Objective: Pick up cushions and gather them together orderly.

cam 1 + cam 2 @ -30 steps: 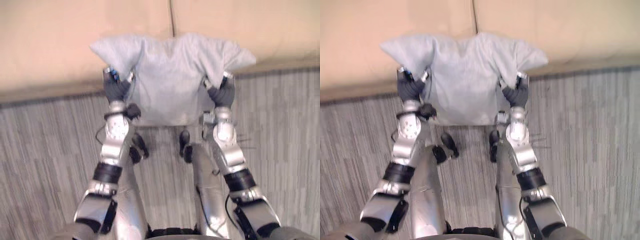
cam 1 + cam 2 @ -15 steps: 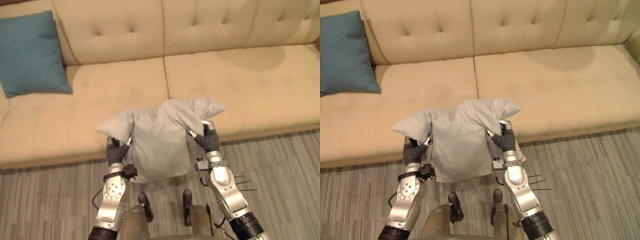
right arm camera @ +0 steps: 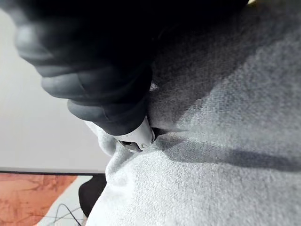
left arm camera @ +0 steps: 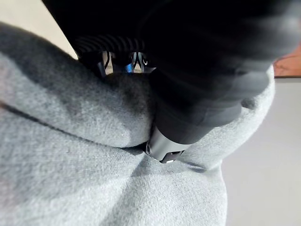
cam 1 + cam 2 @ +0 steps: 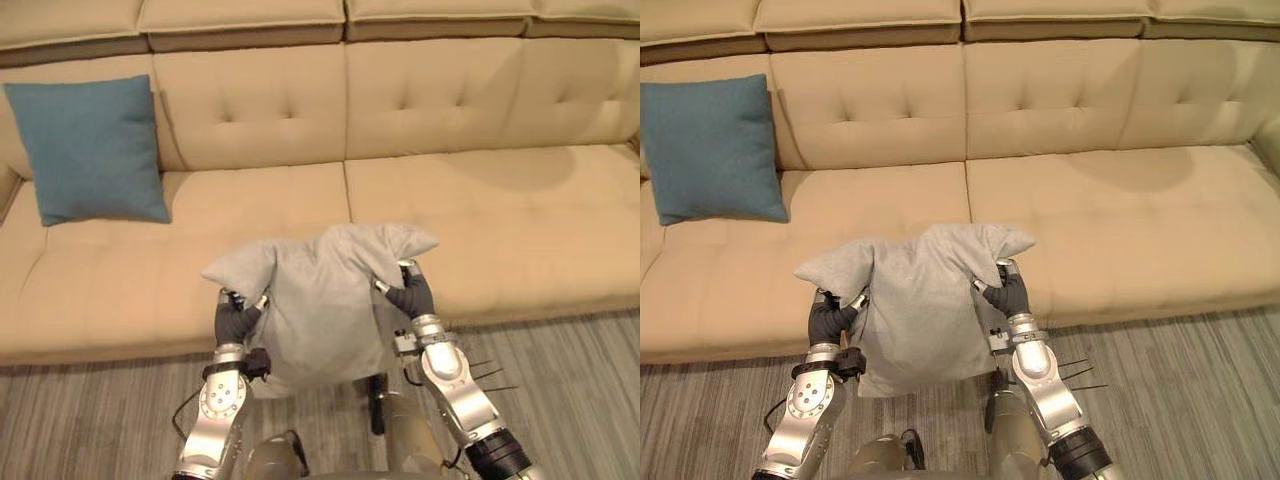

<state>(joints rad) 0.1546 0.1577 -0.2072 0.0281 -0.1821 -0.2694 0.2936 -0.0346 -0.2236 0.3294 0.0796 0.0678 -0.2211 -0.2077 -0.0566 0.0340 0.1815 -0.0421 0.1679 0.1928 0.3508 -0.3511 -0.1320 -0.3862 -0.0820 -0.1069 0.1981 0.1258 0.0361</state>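
Observation:
I hold a light grey cushion [image 5: 315, 300] up in front of a beige sofa [image 5: 480, 200], off the floor, its lower edge hanging over the carpet. My left hand [image 5: 236, 318] grips its left upper corner and my right hand [image 5: 408, 291] grips its right upper corner; both sink into the fabric, which bunches up into ears above them. In the wrist views the grey cloth [image 4: 70, 165] folds round the left hand [image 4: 188, 108], and the same cloth [image 3: 225, 141] wraps the right hand [image 3: 108, 103]. A teal cushion [image 5: 95, 148] leans upright against the sofa's back at the far left.
The sofa seat [image 5: 1120, 230] stretches wide to the right of the grey cushion. Grey striped carpet [image 5: 570, 370] lies in front of the sofa. The sofa's front edge [image 5: 90, 345] runs just behind my hands.
The camera has tilted up, so the sofa back and the teal cushion have come into view. Both hands have kept their grip on the grey cushion, now held a little higher.

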